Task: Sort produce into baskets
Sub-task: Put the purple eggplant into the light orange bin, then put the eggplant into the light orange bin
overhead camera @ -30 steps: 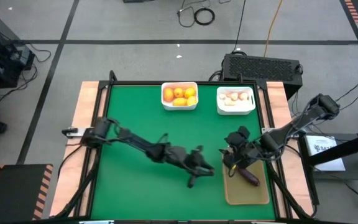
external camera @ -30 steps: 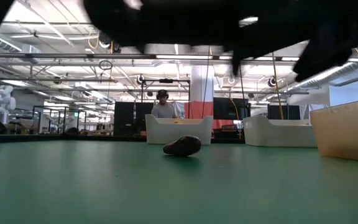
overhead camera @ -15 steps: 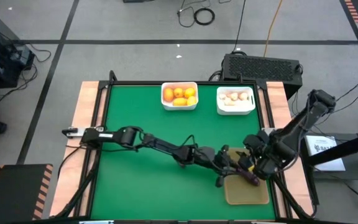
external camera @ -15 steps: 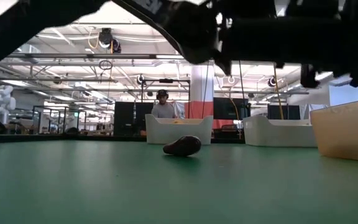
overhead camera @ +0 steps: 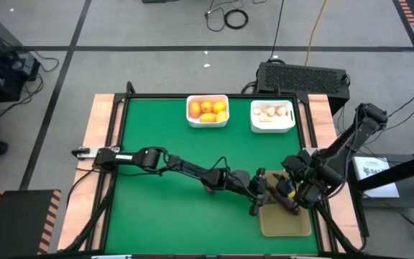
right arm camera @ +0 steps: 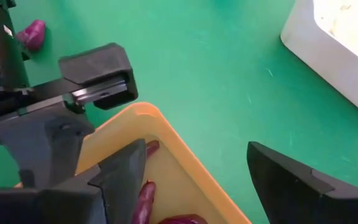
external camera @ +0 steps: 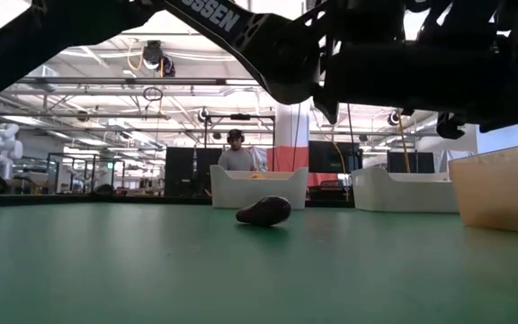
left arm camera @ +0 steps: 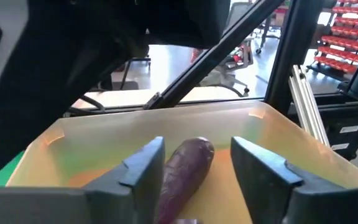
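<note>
The left gripper (overhead camera: 259, 198) is now reaching over the left edge of the tan tray (overhead camera: 302, 224), and its fingers (left arm camera: 143, 167) are standing apart on both sides of a dark purple piece (left arm camera: 185, 168), which is lying on the tray floor. A second ago the same gripper was clenched and was further from the tray, over the green table (overhead camera: 157, 144); since then the arm has stretched toward the tray and the jaws have released, so the piece is being dropped where it belongs. The right gripper (overhead camera: 302, 188) is hanging over the tray's far part with its fingers wide and nothing between them; it has drawn back a little toward the tray's right side. More purple pieces are showing inside the tray in the right wrist view. The white bin with orange fruits (overhead camera: 208, 111) and the white bin with garlic-like bulbs (overhead camera: 272, 116) are sitting beyond the tray, at the table's far edge, both already filled. One small purple piece (external camera: 263, 211) is still lying on the table, left of the tray, so I judge the sorting is nearly finished and this piece is remaining.
</note>
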Controlling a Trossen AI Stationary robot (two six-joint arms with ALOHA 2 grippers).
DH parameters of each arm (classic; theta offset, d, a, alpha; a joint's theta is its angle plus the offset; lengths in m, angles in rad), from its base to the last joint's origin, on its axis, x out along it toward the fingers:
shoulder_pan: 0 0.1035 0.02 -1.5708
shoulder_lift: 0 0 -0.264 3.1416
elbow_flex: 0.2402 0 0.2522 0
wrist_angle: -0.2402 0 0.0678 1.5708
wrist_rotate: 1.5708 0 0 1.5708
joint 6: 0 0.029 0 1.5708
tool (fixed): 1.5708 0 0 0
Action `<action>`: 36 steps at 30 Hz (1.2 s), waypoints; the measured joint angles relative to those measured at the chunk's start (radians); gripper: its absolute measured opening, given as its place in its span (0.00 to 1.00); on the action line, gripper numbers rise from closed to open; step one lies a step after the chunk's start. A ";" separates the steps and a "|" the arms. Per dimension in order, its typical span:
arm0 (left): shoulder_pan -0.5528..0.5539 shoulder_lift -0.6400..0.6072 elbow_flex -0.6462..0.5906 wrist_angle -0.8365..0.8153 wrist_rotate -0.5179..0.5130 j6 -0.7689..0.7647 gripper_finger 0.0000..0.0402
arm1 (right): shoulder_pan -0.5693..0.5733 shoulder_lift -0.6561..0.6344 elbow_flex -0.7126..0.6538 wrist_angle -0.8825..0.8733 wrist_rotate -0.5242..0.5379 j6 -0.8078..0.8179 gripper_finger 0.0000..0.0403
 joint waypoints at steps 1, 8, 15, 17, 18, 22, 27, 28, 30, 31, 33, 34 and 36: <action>0.000 0.000 0.000 -0.001 0.000 -0.001 0.49 | 0.000 0.000 0.000 0.000 0.002 0.000 0.67; 0.003 -0.085 0.000 -0.252 0.018 0.032 0.53 | 0.000 0.000 0.000 0.022 0.002 0.004 0.67; 0.016 -0.273 0.001 -0.864 0.005 0.135 0.54 | -0.001 0.000 0.000 0.052 0.014 -0.017 0.67; 0.018 -0.316 0.001 -1.034 -0.005 0.154 0.53 | -0.001 0.000 0.000 0.056 0.026 -0.019 0.67; 0.017 -0.335 0.001 -1.117 -0.015 0.163 0.53 | -0.001 0.000 0.000 0.059 0.035 -0.019 0.67; 0.012 -0.382 -0.047 -1.347 -0.055 0.172 0.53 | -0.001 0.000 0.000 0.065 0.040 -0.019 0.67; 0.004 -0.466 -0.216 -1.361 -0.055 0.185 0.53 | -0.001 0.001 0.000 0.067 0.062 -0.020 0.67; 0.005 -0.482 -0.255 -1.350 -0.050 0.190 0.53 | -0.001 0.001 0.000 0.067 0.063 -0.023 0.67; 0.005 -0.510 -0.332 -1.302 -0.033 0.204 0.53 | -0.001 0.002 0.000 0.069 0.064 -0.023 0.67; 0.005 -0.517 -0.362 -1.268 -0.031 0.211 0.53 | -0.001 0.003 0.000 0.069 0.066 -0.023 0.67; 0.005 -0.529 -0.410 -1.217 -0.028 0.241 0.53 | -0.001 0.008 0.000 0.069 0.082 -0.027 0.67; 0.005 -0.531 -0.426 -1.211 -0.025 0.261 0.53 | -0.001 0.012 0.000 0.070 0.092 -0.030 0.67; 0.005 -0.529 -0.463 -1.172 -0.011 0.283 0.53 | -0.001 0.020 0.000 0.071 0.104 -0.031 0.67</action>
